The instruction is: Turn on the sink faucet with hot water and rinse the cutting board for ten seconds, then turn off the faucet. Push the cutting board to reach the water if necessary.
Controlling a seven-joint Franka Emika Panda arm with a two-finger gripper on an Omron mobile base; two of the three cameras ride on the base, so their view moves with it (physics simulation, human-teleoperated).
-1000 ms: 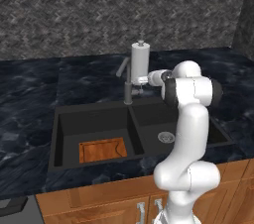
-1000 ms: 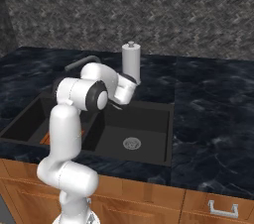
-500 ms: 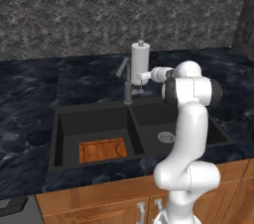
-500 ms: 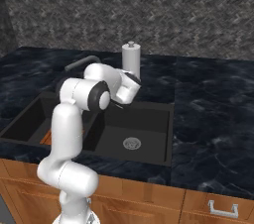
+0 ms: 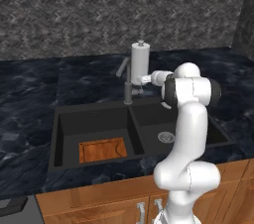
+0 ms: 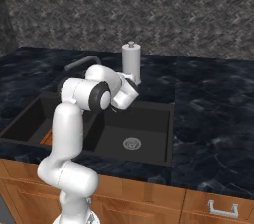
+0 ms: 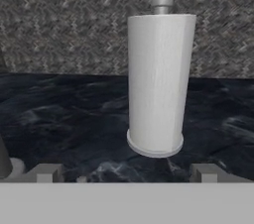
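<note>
Dark marble counter (image 7: 59, 119) w/ light grey cylindrical dispenser (image 7: 158, 79) dead ahead of wide-open gripper (image 7: 124, 172); slim dark grey metal faucet (image 5: 128, 83), rigid, slick, sits off to jaws' left — nudge small lever, probably.

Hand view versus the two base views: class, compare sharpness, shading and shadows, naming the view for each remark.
Hand view: the grey dispenser looks soft and blurred, with even vertical shading. Left base view: flat light, the cutting board crisp in the black sink, which hides any shadow. Right base view: a soft sheen on the white arm, no glare on the counter.
</note>
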